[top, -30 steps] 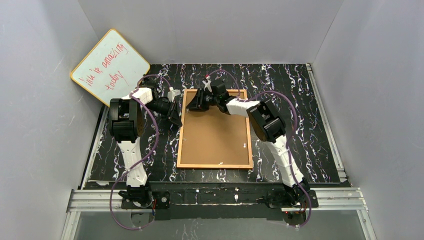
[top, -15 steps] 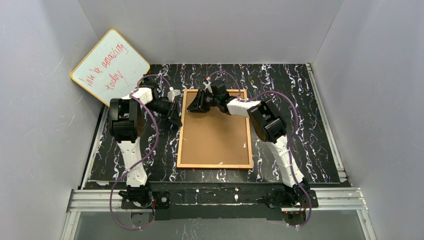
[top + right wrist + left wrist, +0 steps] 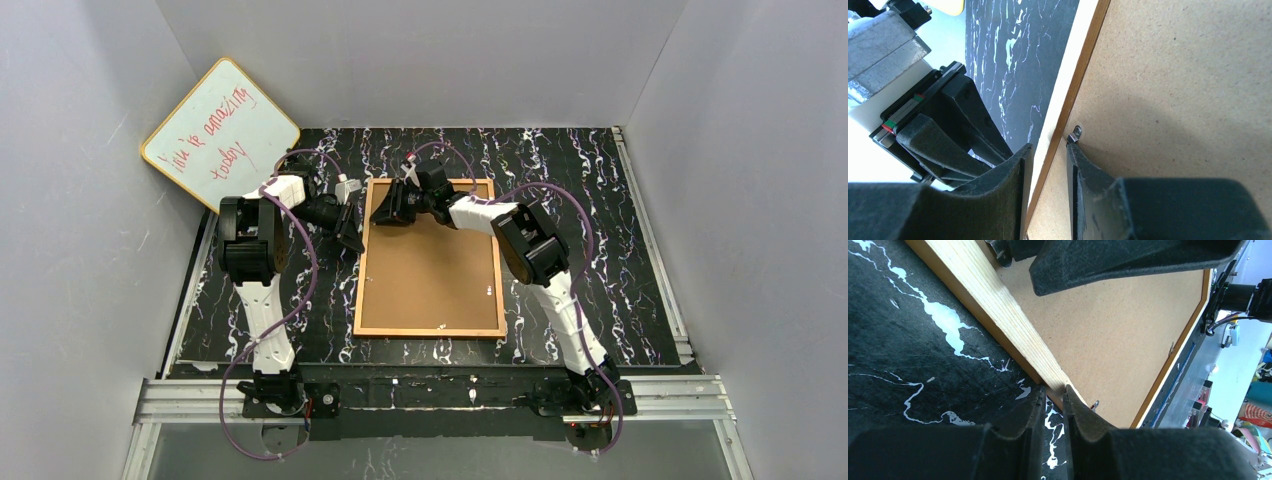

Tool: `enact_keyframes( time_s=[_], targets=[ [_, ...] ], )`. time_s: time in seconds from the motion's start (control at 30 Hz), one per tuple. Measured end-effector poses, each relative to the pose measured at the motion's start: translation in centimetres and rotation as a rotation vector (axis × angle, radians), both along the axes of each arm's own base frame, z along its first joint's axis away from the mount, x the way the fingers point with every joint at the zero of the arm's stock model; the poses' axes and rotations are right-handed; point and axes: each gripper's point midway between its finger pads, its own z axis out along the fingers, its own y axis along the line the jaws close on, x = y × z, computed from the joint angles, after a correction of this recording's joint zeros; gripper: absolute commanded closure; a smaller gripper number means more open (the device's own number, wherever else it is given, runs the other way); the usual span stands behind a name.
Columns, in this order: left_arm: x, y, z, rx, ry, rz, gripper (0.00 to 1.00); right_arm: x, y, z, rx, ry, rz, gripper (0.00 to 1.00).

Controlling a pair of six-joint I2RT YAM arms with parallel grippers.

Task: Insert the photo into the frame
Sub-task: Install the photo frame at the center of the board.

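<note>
The frame (image 3: pixel 430 270) lies face down in the middle of the table (image 3: pixel 590 210), its plain fibreboard back (image 3: pixel 1108 325) up and its glazed side against the mat. Both arms are up at its far-left corner. The photo shows in none of the views.

A frame like this should feel stiff and fairly light, but with a clear pane underneath it is fragile and won't take twisting or a drop. The flat back gives the fingers nothing to close on, and the wood looks smooth enough to slide on the mat. The thin wooden rail is the best place to hold it, with the small metal tab (image 3: pixel 1077 132) the part to work.

The left gripper (image 3: pixel 1053 392) sits at the outer side of the left rail. Its jaws are nearly together, and the rail's edge runs straight into the slit and appears nipped there.

The right gripper (image 3: pixel 1048 150) hangs over the same rail from the board side. Its jaws are partway apart, one finger outside the wood and the other on the fibreboard, right against the tab. It cannot be told whether its pads actually press on the rail.
</note>
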Motion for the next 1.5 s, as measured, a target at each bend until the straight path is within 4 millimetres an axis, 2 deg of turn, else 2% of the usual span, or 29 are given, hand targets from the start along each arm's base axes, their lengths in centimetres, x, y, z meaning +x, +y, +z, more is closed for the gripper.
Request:
enact_keyframes(
  time_s=[1.03,1.5],
  targets=[
    [-0.02,0.01,-0.03,-0.002,-0.004,-0.004,0.91,0.23,0.38,-0.24,0.024,0.122,-0.075,0.64],
    [-0.01,0.02,-0.03,-0.003,-0.010,-0.009,0.91,-0.41,-0.01,-0.27,0.025,0.084,-0.112,0.62]
  ],
)
